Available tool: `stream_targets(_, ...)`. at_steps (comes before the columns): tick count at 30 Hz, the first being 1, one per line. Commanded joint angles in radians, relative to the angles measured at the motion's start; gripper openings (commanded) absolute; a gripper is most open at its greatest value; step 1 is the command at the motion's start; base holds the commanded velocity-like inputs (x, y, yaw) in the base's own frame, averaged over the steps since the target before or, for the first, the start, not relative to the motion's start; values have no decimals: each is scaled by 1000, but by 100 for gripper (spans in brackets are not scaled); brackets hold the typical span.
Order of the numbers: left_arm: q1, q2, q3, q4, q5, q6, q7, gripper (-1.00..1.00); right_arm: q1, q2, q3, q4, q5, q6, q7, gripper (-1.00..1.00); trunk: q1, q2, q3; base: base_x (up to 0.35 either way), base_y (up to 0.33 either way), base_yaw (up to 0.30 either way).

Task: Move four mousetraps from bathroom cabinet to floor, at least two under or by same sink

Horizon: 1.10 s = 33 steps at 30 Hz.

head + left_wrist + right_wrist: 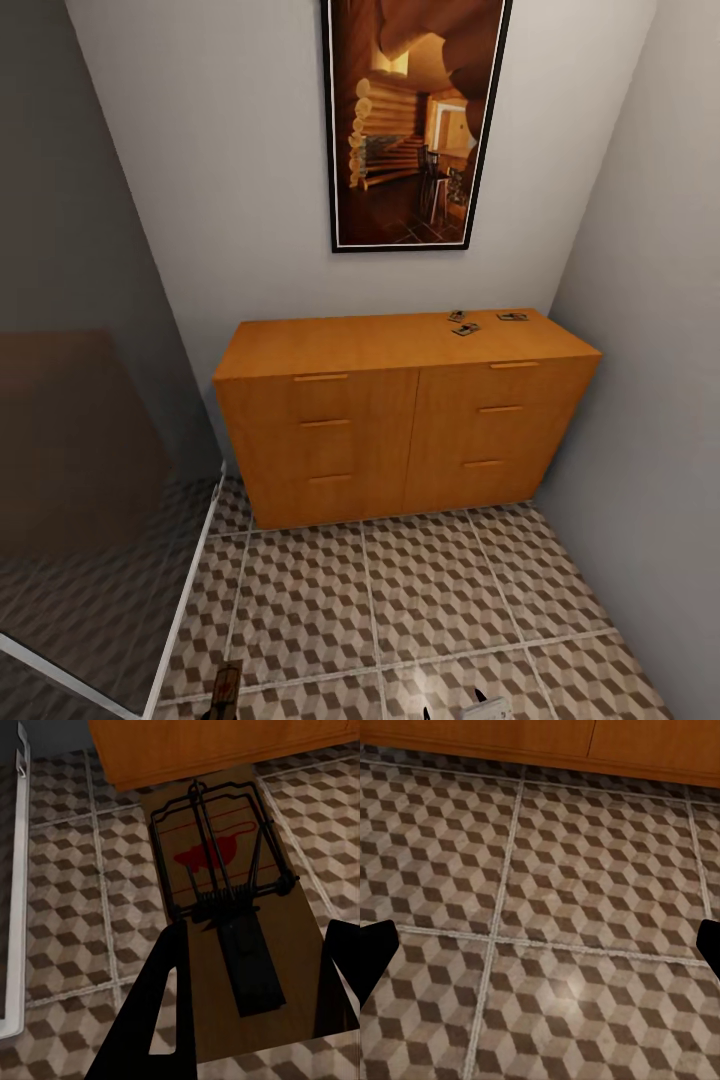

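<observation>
Left gripper (251, 1001) grips a mousetrap (225, 907), one dark finger on each long edge of the board; tan wood, black wire, red spot face the wrist camera. In the head view this held trap (224, 688) shows at the bottom edge, low over the floor (420, 600).

Right gripper (540, 952) spread wide, holding nothing; only the finger tips show at the frame's edges, cube-pattern tile between them.

Floor: large tiles in brown, beige and white cubes, pale grout. Narrow alcove, white walls, a glass panel (90, 480) on the left, a framed picture (415, 120) above.

Cabinet (400, 430): orange-brown, against the back wall, six bar-handled drawers, all shut. Three traps (480, 322) lie on its top near the right rear corner, close together, flat.
</observation>
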Motion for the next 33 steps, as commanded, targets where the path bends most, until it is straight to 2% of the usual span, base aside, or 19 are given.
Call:
stream_targets(1, -1, -1, -8, 3, 10, -5, -2, -100, -1, 0, 4, 1, 8, -1, -10, 100, 0, 0, -1, 0, 0, 0)
stream_targets(33, -1, -19, -8, 3, 10, 7, -2, -100, -1, -1, 0, 1, 8, 1, -13, 100, 0, 0, -1, 0, 0, 0)
